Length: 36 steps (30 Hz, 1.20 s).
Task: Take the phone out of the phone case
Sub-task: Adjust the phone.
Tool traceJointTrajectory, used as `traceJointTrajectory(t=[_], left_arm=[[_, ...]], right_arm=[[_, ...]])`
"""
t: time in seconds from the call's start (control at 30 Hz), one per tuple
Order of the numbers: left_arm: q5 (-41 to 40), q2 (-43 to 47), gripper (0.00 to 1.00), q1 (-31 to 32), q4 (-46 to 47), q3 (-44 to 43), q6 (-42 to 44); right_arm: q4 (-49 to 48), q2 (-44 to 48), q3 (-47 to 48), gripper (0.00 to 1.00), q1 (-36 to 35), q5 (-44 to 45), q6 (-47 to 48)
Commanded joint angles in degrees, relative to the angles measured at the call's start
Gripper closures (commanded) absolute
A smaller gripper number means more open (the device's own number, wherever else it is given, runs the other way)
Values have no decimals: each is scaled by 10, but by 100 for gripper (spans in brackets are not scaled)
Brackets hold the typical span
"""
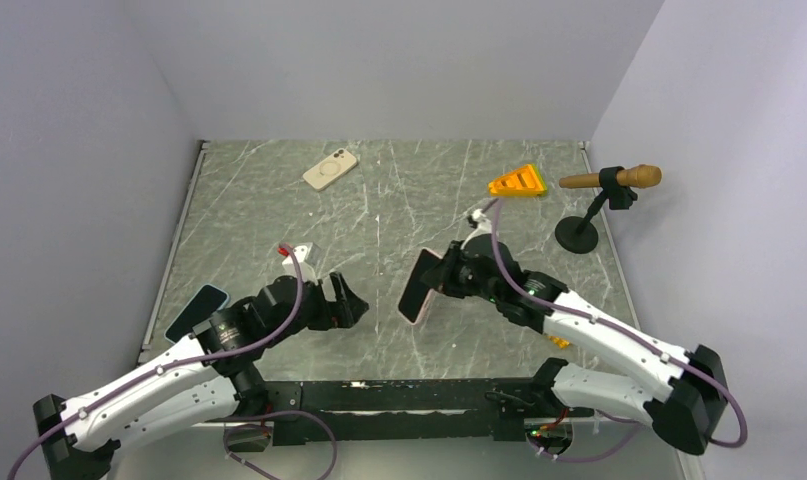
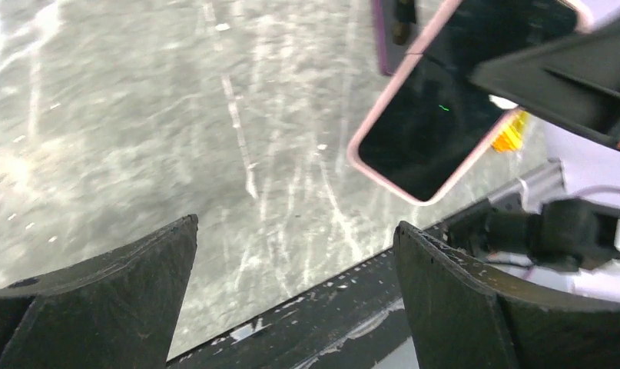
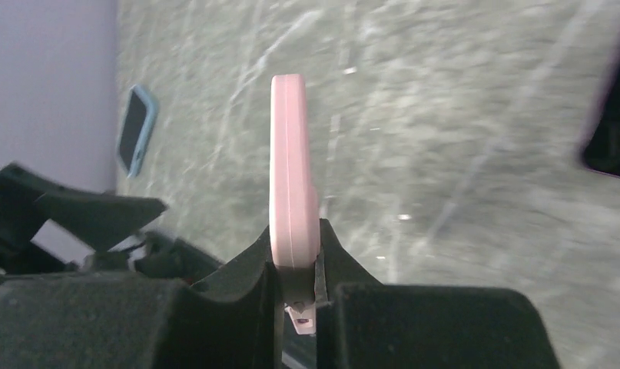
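Far left: blue-cased phone [image 1: 196, 311], flat at the left edge of the grey marbled counter [image 1: 379, 200], apart from the work. Next: left end effector [image 1: 349, 300], fingers spread wide and empty, aimed at the raised phone; judged to be poised to take its free side. Far centre-left: cream rectangular phone case [image 1: 330, 168] with a ring on its back, lying flat; whether it holds a phone cannot be told. Centre: dark-screened phone [image 2: 433, 115], the task's item, raised off the counter on edge with its screen towards the left arm. Its pink case [image 3: 293, 169] shows as a rim around the glass, so removal is judged not yet begun. Next: right end effector [image 3: 295, 240], clamped across the thickness of the pink case at the side nearest its own arm, presenting it for a two-armed pull. Far right: orange ribbed wedge [image 1: 517, 181] and brown microphone [image 1: 614, 179] on a black stand, both well apart.
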<state>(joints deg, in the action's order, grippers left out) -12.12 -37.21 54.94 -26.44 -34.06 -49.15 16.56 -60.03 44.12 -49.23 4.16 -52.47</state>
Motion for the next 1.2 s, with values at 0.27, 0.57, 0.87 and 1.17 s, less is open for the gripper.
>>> traceJointTrajectory(t=[0.27,0.57,0.87,1.17], left_arm=[[154,-57,1,-77,88,28,-41],[350,-104,25,-88,357,82,-39],[328,-85,57,-87,279,81,-14],[375,-85,69,-87,322,92,-8]], right_arm=[[107,133,-29,100,52,59,59],[-42,129,-46,100,52,-179,46],[-74,141,-26,100,53,-224,30],[-88,126,-8,100,53,-244,26]])
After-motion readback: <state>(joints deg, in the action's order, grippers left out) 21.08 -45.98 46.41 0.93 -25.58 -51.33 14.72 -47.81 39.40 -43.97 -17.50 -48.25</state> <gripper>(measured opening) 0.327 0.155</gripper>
